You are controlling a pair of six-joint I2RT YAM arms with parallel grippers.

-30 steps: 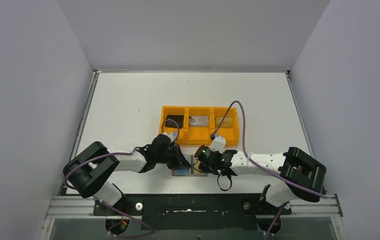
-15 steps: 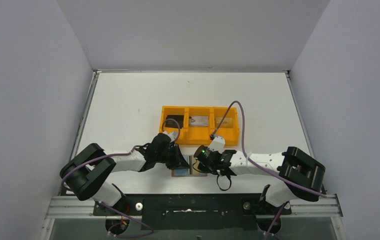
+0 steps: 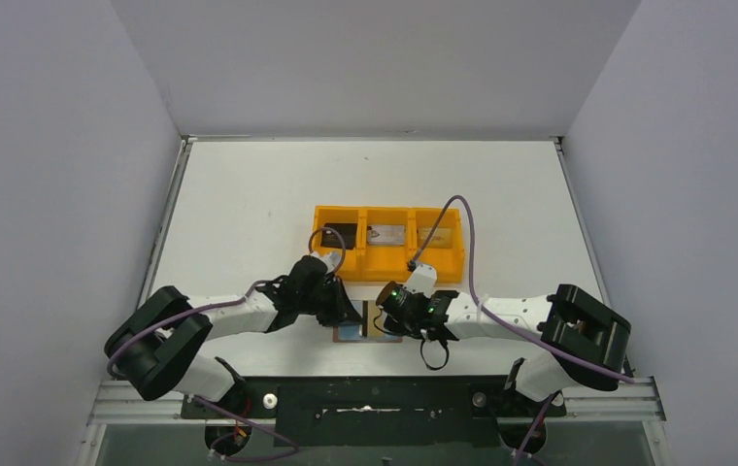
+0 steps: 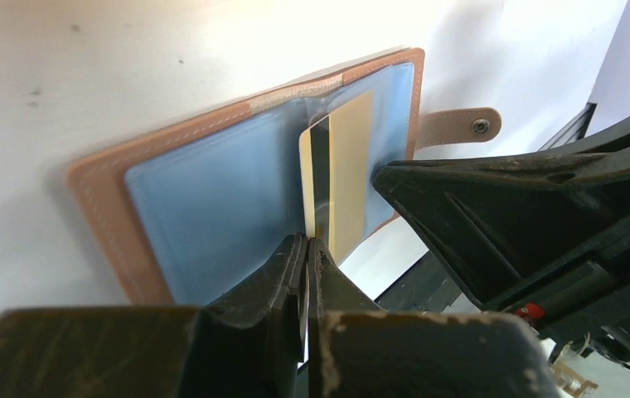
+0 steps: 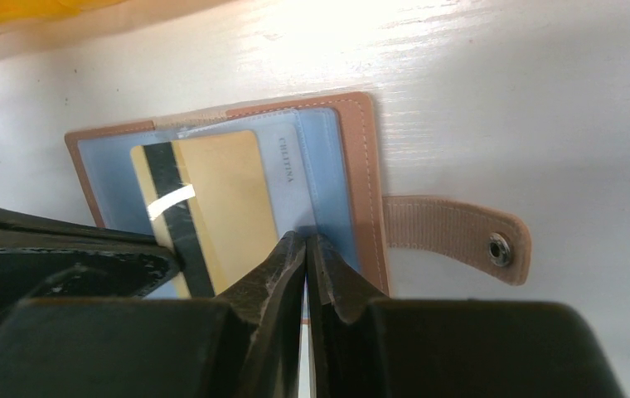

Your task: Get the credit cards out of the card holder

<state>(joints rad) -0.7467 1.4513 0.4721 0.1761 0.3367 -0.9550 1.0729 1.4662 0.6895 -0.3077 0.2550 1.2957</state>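
Mid-extraction: the left hand (image 4: 305,253) is closed on the near edge of a gold card (image 4: 350,166), partly out of the card holder (image 4: 212,195), which lies open on the surface (image 3: 249,204). The right hand (image 5: 305,247) is closed, tips pressed on its right panel, apparently pinning it. Next move looks like a straight pull along the sleeve; both arms reach low, wrists angled inward over it.

Both arms are white tubes between chunky black joint housings: the left arm (image 3: 239,313) at lower left, the right arm (image 3: 511,316) at lower right. A purple cable (image 3: 458,198) loops along each. A green light (image 3: 395,288) glows on the right wrist. The left gripper (image 4: 305,245) has scuffed matte-black wedge fingers.
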